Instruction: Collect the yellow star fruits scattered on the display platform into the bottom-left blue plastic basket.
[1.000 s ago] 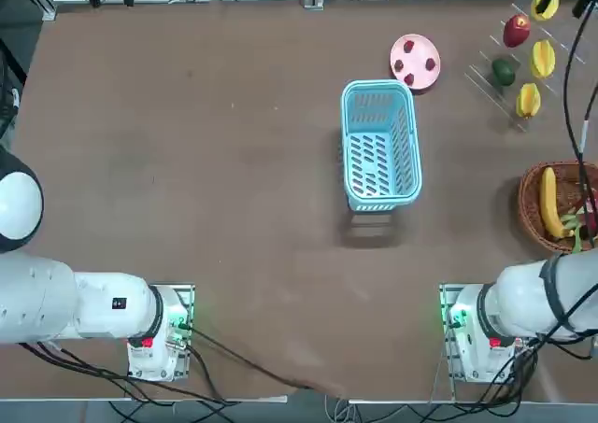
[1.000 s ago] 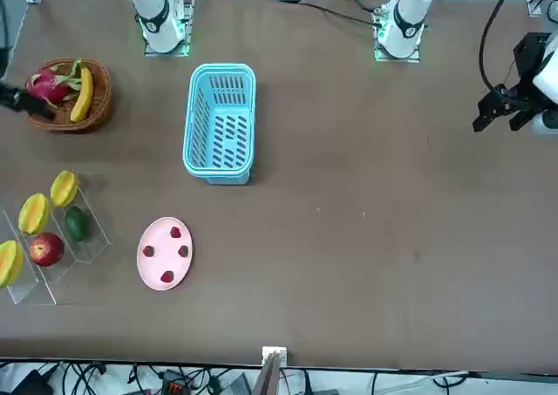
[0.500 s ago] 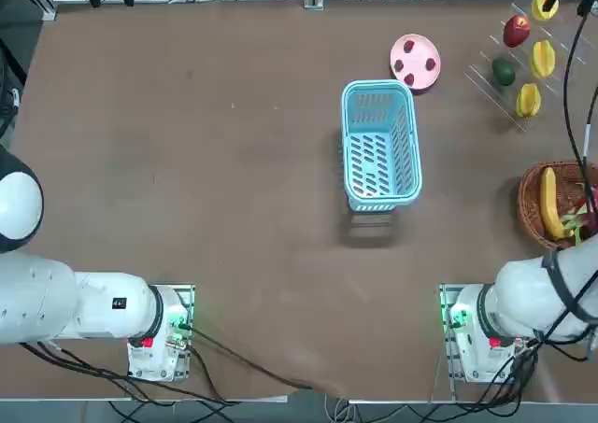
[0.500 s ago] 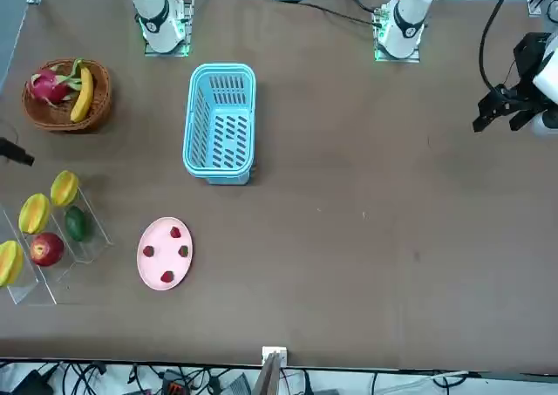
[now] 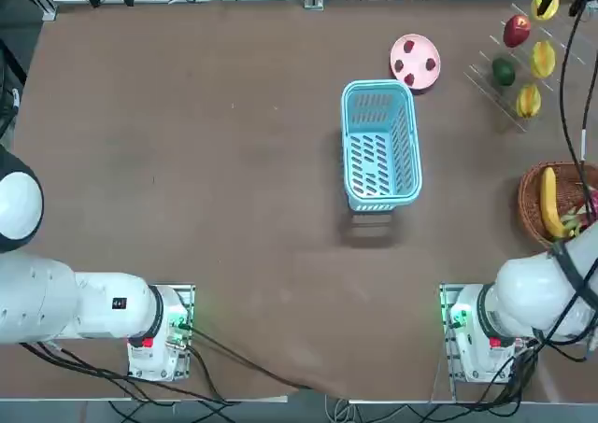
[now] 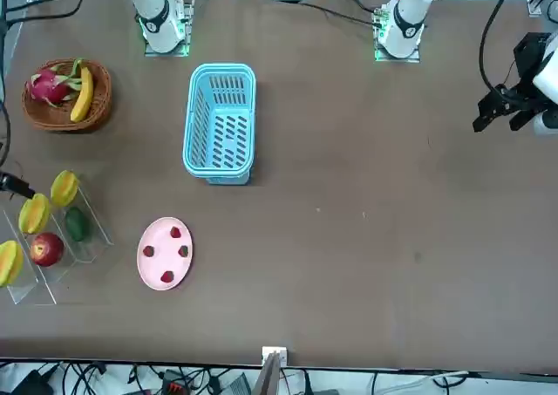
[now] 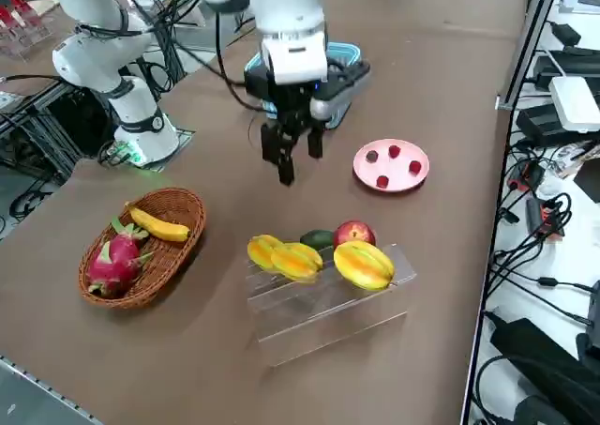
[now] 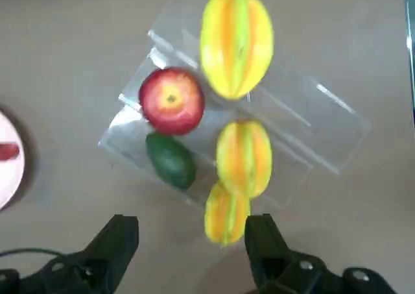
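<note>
Three yellow star fruits (image 7: 264,250) (image 7: 298,261) (image 7: 364,264) lie on the clear display platform (image 7: 319,312) at the table's far right. In the wrist view the same star fruits (image 8: 236,42) (image 8: 244,158) (image 8: 226,217) sit on the clear rack (image 8: 311,112). My right gripper (image 7: 298,158) hangs open in the air just short of the rack, on the blue basket's side. Nothing is between its fingers (image 8: 123,242), and the nearest star fruit lies below, close to one fingertip. The light blue plastic basket (image 5: 378,143) stands mid-table and holds nothing.
A red apple (image 7: 353,232) and a dark green fruit (image 7: 317,239) share the rack. A pink plate (image 7: 396,169) with small red berries lies beside it. A wicker basket (image 7: 141,247) with a banana and a dragon fruit sits nearer my base.
My right gripper has travelled from over the wicker basket toward the rack. It stays open, and the fruits have not moved.
</note>
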Controlling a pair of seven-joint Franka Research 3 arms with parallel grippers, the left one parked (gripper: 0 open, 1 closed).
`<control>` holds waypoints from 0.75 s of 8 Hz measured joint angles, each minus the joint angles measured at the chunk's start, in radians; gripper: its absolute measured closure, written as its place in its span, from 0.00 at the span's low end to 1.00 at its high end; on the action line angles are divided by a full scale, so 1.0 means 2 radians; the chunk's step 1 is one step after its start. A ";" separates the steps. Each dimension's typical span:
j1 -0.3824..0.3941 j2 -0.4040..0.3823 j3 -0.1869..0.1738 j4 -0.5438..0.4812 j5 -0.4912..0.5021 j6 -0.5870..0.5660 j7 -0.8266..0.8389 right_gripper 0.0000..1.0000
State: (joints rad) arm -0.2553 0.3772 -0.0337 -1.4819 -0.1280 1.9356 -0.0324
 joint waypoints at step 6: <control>-0.012 0.129 0.003 0.168 0.024 0.010 -0.011 0.00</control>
State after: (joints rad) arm -0.2787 0.6352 -0.0284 -1.1468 -0.0794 1.9557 -0.0541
